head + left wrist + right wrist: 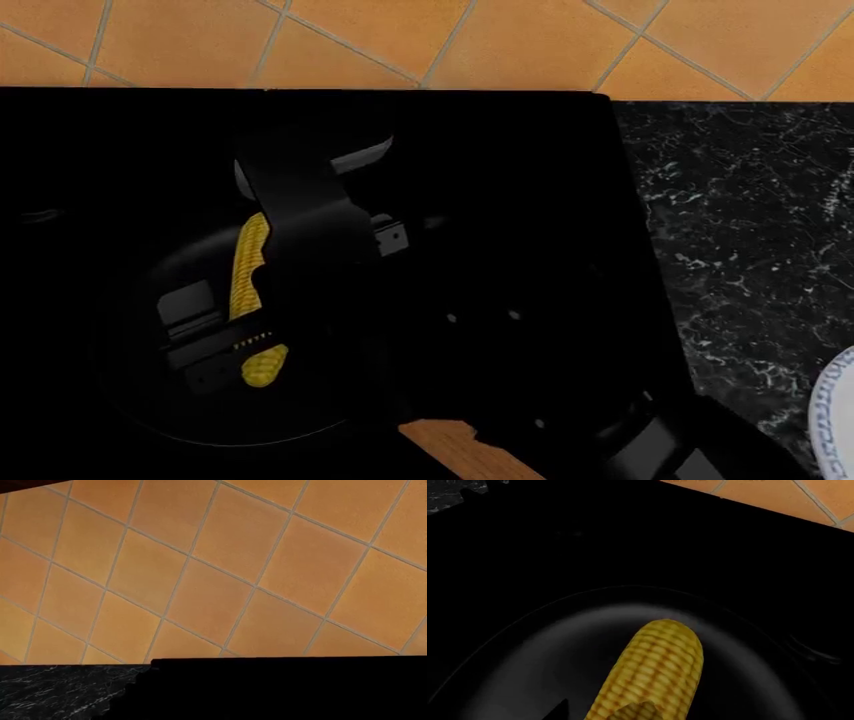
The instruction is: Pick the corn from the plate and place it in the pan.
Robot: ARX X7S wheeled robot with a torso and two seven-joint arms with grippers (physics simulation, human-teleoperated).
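Orange wall tiles (220,570) fill most of the left wrist view, its gripper unseen. Head view: right gripper (254,300) over the pan (160,400) at the corn (250,262), jaw state indeterminable; plate (834,415) empty-edged. Right wrist view: cob inside pan, release seemingly remaining

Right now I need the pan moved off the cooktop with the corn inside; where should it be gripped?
By the wooden handle, the only part jutting past the round rim of the pan. Come from the robot's near side, probably from above, closing across the handle. Only part of it shows.
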